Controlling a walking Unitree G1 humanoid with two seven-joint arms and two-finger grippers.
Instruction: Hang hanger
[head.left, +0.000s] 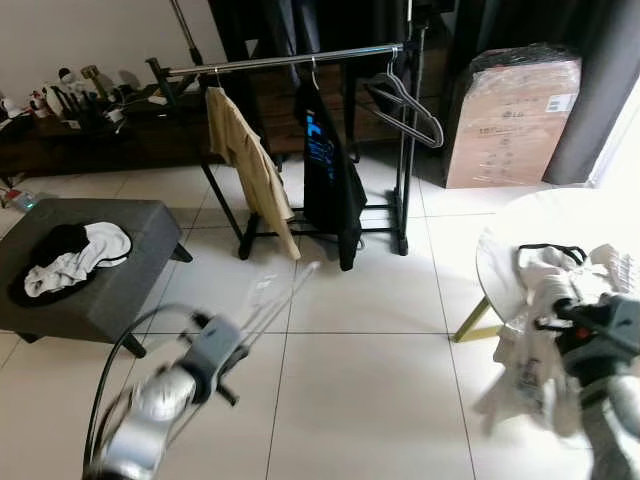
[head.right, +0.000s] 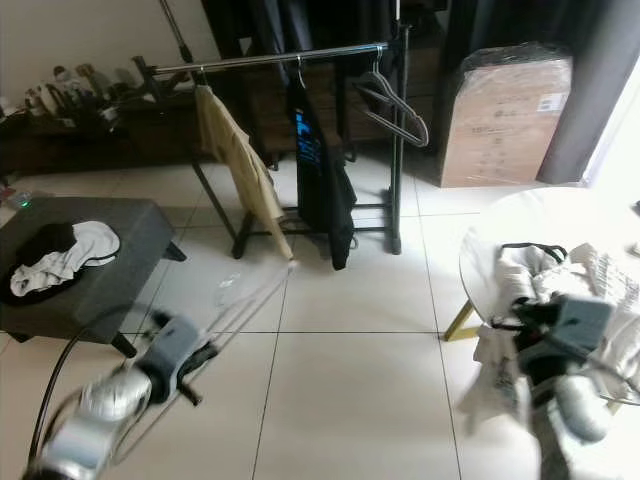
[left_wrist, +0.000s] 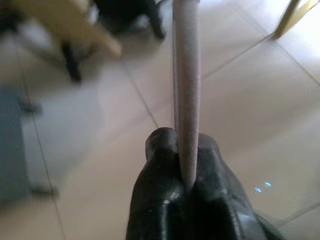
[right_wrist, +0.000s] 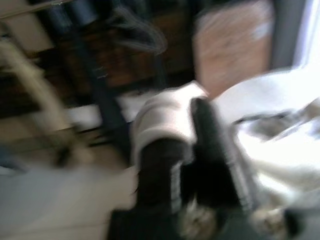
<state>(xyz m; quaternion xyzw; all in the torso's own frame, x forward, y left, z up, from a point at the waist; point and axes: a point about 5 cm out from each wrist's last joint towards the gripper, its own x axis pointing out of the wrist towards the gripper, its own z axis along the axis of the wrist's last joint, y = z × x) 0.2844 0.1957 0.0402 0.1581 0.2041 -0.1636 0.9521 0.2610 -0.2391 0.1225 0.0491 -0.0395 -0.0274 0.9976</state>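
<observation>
Cardboard box (head.left: 512, 118) – grey ottoman (head.left: 95, 270) w/ clothes

Two silver arms, blurred, low in the head views. Left arm (head.left: 150, 410) at lower left: rounded, glossy metallic casing, grey block-shaped wrist section, black fittings beyond it. Thick black cable (head.left: 105, 370) arching in a loop over that arm at the far lower left. Right arm (head.right: 575, 410) at lower right: silver rounded segment, grey boxy wrist housing (head.right: 570, 322) above it, dark parts at its front. Left gripper (left_wrist: 187, 197) at bottom centre of the left wrist view: two black fingers, smooth, bulbous, slightly shiny, with a narrow groove between them. Right gripper (right_wrist: 192, 150) mid-frame in the right wrist view: long black fingers, heavily blurred, small metallic fittings near their base.
</observation>
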